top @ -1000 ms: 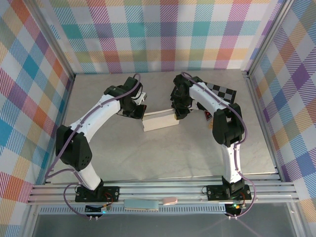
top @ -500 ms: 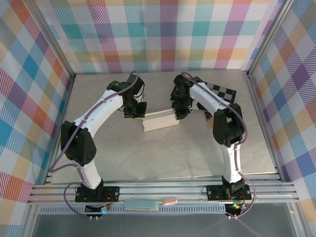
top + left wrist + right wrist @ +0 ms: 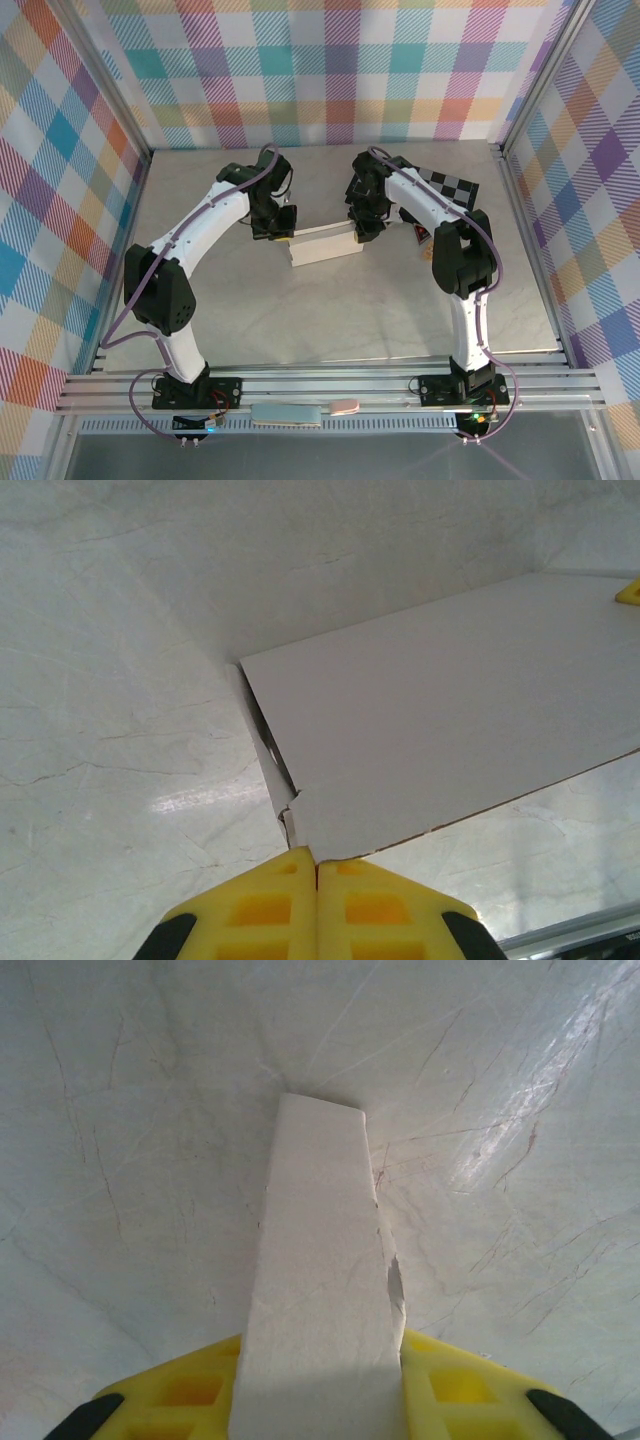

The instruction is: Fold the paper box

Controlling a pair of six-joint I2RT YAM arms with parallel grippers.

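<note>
1. The plain white thin-cardboard paper box (image 3: 325,246) lies on the pale marbled surface (image 3: 340,310), between both end effectors.
2. The right end effector (image 3: 320,1360) grips the box's narrow end. The left end effector (image 3: 317,868), closed and empty, meets the corner just ahead of its tips.
3. Risk: with the right end pinned, a left-hand push may buckle the panel or tear its nicked edge.

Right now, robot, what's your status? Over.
Left tool shut, tips at the paper box corner. Right tool clamped on its other end. Chequered board off behind, not in the way.
</note>
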